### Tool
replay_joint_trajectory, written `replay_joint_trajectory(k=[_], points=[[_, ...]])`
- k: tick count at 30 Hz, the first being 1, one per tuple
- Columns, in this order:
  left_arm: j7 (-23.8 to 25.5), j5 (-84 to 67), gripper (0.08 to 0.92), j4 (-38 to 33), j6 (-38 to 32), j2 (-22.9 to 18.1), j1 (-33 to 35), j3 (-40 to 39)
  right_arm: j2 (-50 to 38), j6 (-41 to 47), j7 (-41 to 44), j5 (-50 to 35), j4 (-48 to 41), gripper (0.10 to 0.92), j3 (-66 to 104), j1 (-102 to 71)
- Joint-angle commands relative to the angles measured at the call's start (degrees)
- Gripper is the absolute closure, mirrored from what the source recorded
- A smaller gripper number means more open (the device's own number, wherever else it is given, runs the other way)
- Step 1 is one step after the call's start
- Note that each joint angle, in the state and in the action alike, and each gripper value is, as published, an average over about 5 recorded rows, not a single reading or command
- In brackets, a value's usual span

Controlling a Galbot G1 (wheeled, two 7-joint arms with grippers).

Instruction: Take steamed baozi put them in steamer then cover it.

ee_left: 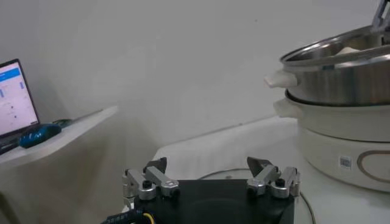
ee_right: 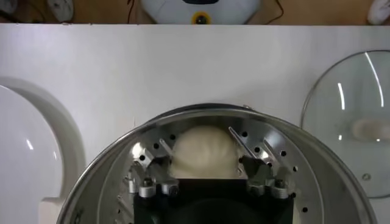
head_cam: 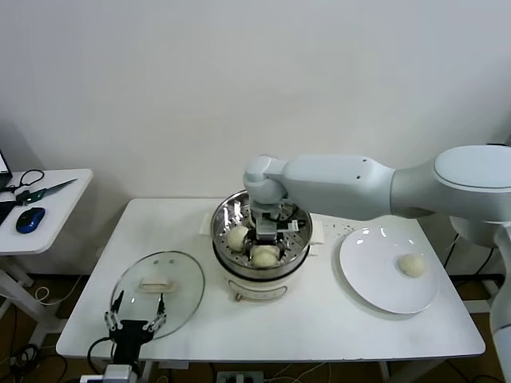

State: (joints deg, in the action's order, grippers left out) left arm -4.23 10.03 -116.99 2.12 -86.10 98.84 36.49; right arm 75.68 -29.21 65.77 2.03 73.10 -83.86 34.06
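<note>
The steamer (head_cam: 220,217) stands mid-table on its white pot base (head_cam: 259,286). My right gripper (head_cam: 270,242) reaches down into it, open. In the right wrist view a baozi (ee_right: 204,151) rests on the perforated floor of the steamer (ee_right: 317,167) between the spread fingers of that gripper (ee_right: 204,159). Two baozi (head_cam: 238,237) (head_cam: 264,257) show in the basket from the head view. One more baozi (head_cam: 413,266) lies on the white plate (head_cam: 371,279). The cover (head_cam: 182,275) lies flat at front left. My left gripper (head_cam: 136,313) hangs open at its near edge.
A side table (head_cam: 56,199) on the left carries a blue mouse (head_cam: 29,219) and scissors (head_cam: 44,190). The left wrist view shows the open left gripper (ee_left: 207,165), the steamer (ee_left: 341,79) off to one side, and a laptop (ee_left: 12,103).
</note>
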Motion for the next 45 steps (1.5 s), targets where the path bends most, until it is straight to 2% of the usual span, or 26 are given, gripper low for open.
replay_joint_trajectory(k=[1,7,10,16,19,22,28,33,38,45], points=[[0.01,-0.02,0.177,-0.03,0.03,0.18,-0.02,0.06,-0.68,-0.28,0.45,-0.26,0.47,0.204,0.85,0.45],[0.06,-0.25,0.177,-0.57,-0.18,0.29,0.52,0.21,-5.42,-0.63,0.18,-2.23,-0.18,0.202,1.08,6.06],[0.08,-0.36,0.177,-0.96,-0.11,0.55,0.55,0.30,-9.64,2.13,-1.70,-4.92,-1.49,0.203,0.03,9.28],[0.14,-0.32,0.177,-1.79,0.29,0.86,0.19,0.05,-19.27,20.57,-12.99,-18.52,-2.42,0.203,-8.69,14.97],[0.13,-0.23,0.177,-2.04,0.38,0.87,0.14,-0.11,-24.64,29.15,-10.54,-24.14,-2.42,0.203,-9.18,14.83],[0.14,-0.16,0.177,-2.15,0.39,0.90,0.27,-0.16,-30.11,34.81,-6.64,-26.11,-2.11,0.203,-8.11,13.36],[0.10,0.09,0.177,-2.54,0.28,0.58,0.94,0.09,-39.44,36.83,-3.58,-20.96,-2.12,0.203,-3.12,5.71],[0.07,0.36,0.177,-3.29,0.19,0.31,2.27,0.66,-44.58,35.96,-3.07,-11.60,-5.31,0.203,5.62,-7.32],[0.00,1.15,0.177,-3.41,0.25,0.37,3.25,1.33,-46.30,33.15,-2.94,-2.08,-9.11,0.203,16.56,-19.83],[-0.10,1.90,0.177,-3.44,-0.02,-0.18,4.20,1.21,-44.53,31.26,-3.71,3.27,-15.65,0.203,26.65,-29.91]])
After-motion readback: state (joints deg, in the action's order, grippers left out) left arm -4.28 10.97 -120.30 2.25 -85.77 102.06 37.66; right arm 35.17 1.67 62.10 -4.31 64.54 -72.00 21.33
